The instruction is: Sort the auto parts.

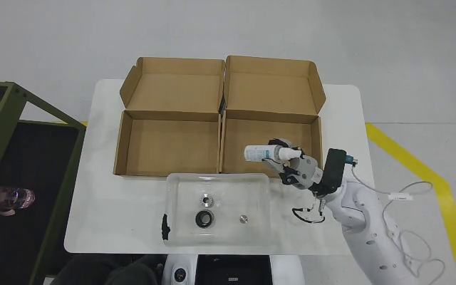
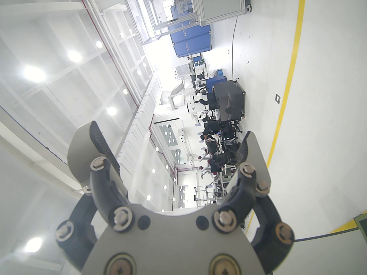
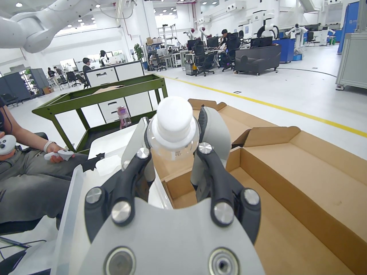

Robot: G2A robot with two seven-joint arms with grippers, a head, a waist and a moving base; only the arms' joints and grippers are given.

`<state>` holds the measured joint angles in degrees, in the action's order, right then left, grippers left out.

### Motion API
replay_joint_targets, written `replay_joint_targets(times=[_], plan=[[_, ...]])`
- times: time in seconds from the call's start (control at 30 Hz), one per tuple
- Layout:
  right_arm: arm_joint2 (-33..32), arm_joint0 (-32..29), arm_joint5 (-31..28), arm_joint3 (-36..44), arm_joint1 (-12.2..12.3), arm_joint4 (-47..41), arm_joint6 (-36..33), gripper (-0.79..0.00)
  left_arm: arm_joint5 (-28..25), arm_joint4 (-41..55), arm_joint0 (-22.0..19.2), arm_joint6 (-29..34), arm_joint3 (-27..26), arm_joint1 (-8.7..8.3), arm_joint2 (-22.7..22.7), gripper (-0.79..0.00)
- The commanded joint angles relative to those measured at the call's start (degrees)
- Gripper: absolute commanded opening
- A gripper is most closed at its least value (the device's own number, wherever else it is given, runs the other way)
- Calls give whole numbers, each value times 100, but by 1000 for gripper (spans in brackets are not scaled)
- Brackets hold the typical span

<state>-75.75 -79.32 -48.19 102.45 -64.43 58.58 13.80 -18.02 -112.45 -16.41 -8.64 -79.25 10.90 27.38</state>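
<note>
Bottle (image 1: 265, 152), white with a teal band, is clamped at one end between the fingers (image 3: 213, 127) of the right end effector (image 1: 291, 165). It juts straight out ahead, its long axis carrying on the line of the wrist, roughly horizontal above the tabletop (image 1: 114, 214). From the wrist, its white cap end (image 3: 174, 115) is seen pointing back toward the palm. Directly under the bottle's free end lies the floor of the nearer box (image 1: 242, 139), open cardboard, whose near wall passes just below the fingers. The drop spot is therefore beneath and slightly ahead. I judge that the coming move needs little more than lowering and letting go, and the right arm is plainly the one placed for it. Past the bottle's tip, the farther box (image 1: 167, 146) sits touching the first. Below and back toward the robot is a clear tub (image 1: 217, 178) holding a metal ring (image 1: 206, 199), a black ring (image 1: 205, 219) and a small metal piece (image 1: 244, 219). The left end effector (image 2: 170, 131) hangs high, gaping, with nothing between its fingers
</note>
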Motion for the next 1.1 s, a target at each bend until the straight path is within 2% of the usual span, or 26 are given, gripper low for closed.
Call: replay_joint_targets(times=[0.0, 0.13, 0.4, 0.67, 1.07], plan=[[39, -6, 37, -49, -11, -278, -23, -785, 0, 0, 0, 0, 0, 0, 0, 0], [71, 75, 37, -118, -20, -706, -168, -785, 0, 0, 0, 0, 0, 0, 0, 0], [58, 201, 360, -197, -39, -942, -401, -785, 0, 0, 0, 0, 0, 0, 0, 0], [178, 620, 584, -477, -66, -545, -741, -785, 0, 0, 0, 0, 0, 0, 0, 0], [819, 1554, 907, -1318, -172, 165, -1576, -785, 0, 0, 0, 0, 0, 0, 0, 0]])
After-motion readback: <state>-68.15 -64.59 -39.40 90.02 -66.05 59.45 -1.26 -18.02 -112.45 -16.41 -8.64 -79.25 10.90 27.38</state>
